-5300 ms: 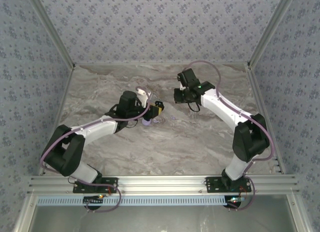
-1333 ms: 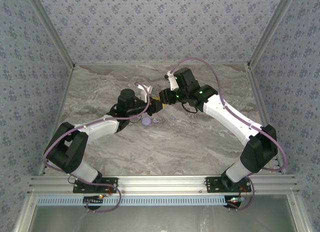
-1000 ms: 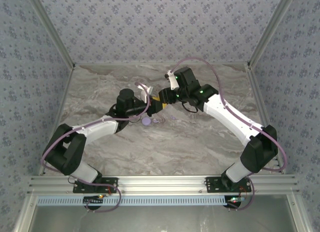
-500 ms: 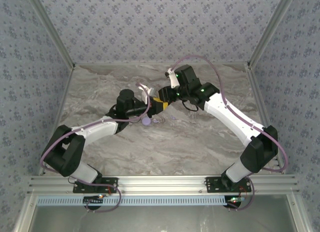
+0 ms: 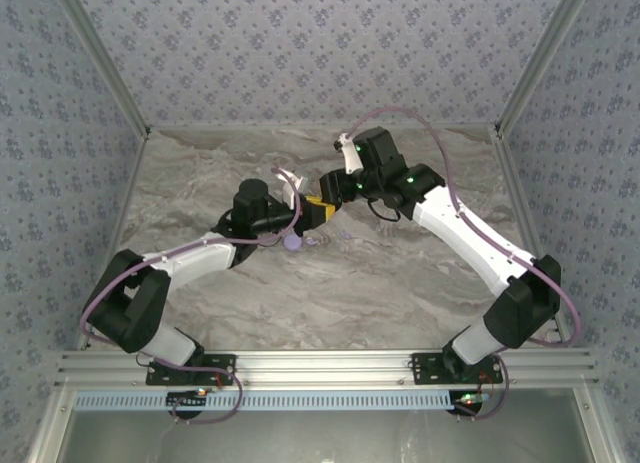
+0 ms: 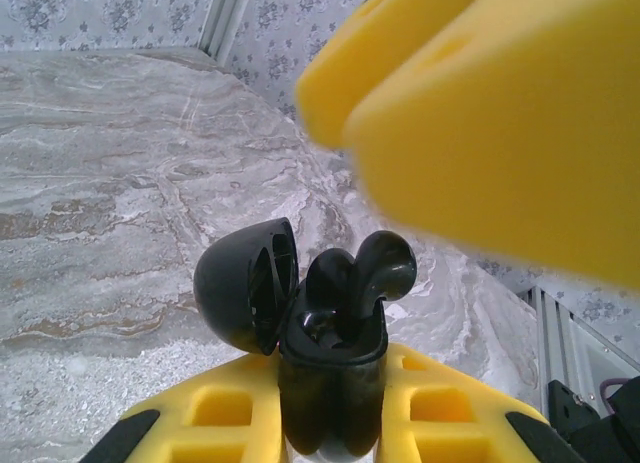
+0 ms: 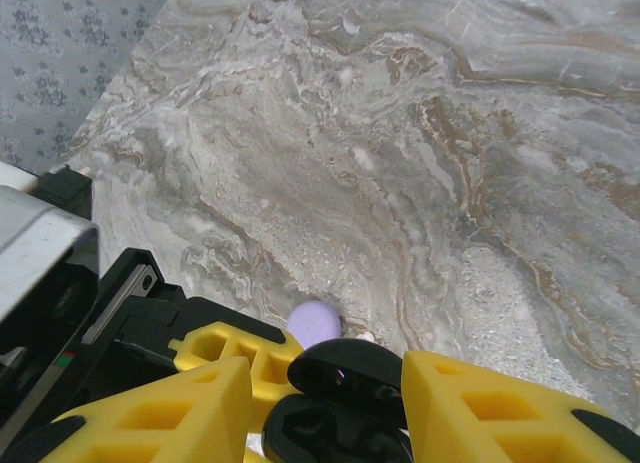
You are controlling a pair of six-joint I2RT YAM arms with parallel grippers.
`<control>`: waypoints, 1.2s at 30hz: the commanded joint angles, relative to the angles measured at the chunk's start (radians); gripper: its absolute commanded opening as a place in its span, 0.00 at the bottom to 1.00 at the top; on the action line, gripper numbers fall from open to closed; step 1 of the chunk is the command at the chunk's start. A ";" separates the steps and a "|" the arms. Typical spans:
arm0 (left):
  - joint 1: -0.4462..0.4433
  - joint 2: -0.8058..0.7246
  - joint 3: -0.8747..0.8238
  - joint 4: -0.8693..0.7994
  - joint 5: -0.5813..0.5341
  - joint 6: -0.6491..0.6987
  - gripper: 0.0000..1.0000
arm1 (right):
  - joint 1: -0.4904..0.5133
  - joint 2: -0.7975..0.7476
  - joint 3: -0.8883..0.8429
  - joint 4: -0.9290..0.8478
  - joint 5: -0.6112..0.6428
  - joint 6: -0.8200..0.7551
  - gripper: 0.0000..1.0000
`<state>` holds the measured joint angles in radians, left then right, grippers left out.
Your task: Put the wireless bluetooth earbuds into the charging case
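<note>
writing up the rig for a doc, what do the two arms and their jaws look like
The left arm and right arm match: white links, black joints and bases, a lavender cable looped along each. The jaws are yellow blocks with rectangular pockets. Small green lights glow on the right wrist.

On the table, both arms extend from their bases at the near edge toward the middle, the left arm from the left and the right arm from the right. Their tips meet just behind the centre. The left gripper holds the case upright between its two fingers, with the lid swung back to the left in the left wrist view. An earbud sits in the case, its top above the rim. The right gripper hangs directly over the case, its fingers apart, one on either side of the lid. The puck lies on the table just in front of the left gripper, apart from the case.
</note>
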<state>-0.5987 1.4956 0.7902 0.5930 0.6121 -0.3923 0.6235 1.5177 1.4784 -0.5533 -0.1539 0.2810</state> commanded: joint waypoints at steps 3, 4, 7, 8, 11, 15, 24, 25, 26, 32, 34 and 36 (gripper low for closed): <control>-0.008 -0.056 0.001 -0.008 -0.020 0.051 0.15 | -0.043 -0.063 0.020 -0.042 0.020 0.010 0.36; -0.007 -0.061 0.001 -0.009 -0.020 0.057 0.15 | -0.050 -0.069 0.011 -0.073 0.010 0.007 0.32; -0.008 -0.073 -0.006 0.005 -0.019 0.071 0.15 | -0.071 -0.081 -0.006 -0.094 -0.019 -0.002 0.21; -0.007 -0.078 -0.010 0.013 -0.019 0.073 0.14 | -0.077 -0.083 -0.010 -0.100 -0.022 -0.004 0.19; -0.007 -0.088 -0.021 0.042 -0.018 0.073 0.15 | -0.088 -0.090 -0.026 -0.109 -0.046 -0.014 0.14; -0.008 -0.094 -0.026 0.064 -0.019 0.071 0.14 | -0.092 -0.093 -0.040 -0.106 -0.097 -0.030 0.12; -0.008 -0.099 -0.031 0.094 -0.014 0.058 0.15 | -0.089 -0.084 -0.045 -0.104 -0.155 -0.043 0.12; -0.008 -0.098 -0.031 0.094 -0.012 0.058 0.15 | -0.088 -0.080 -0.044 -0.105 -0.162 -0.045 0.12; -0.008 -0.099 -0.031 0.095 -0.012 0.056 0.14 | -0.086 -0.078 -0.044 -0.101 -0.169 -0.045 0.12; -0.008 -0.099 -0.031 0.095 -0.011 0.053 0.15 | -0.074 -0.058 -0.033 -0.103 -0.191 -0.048 0.12; -0.008 -0.100 -0.032 0.091 -0.012 0.052 0.15 | -0.068 -0.054 -0.030 -0.102 -0.198 -0.051 0.13; -0.007 -0.100 -0.031 0.091 -0.014 0.048 0.15 | -0.064 -0.046 -0.022 -0.111 -0.202 -0.057 0.13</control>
<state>-0.5987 1.4269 0.7620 0.6334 0.5900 -0.3412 0.5503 1.4551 1.4349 -0.6346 -0.3271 0.2455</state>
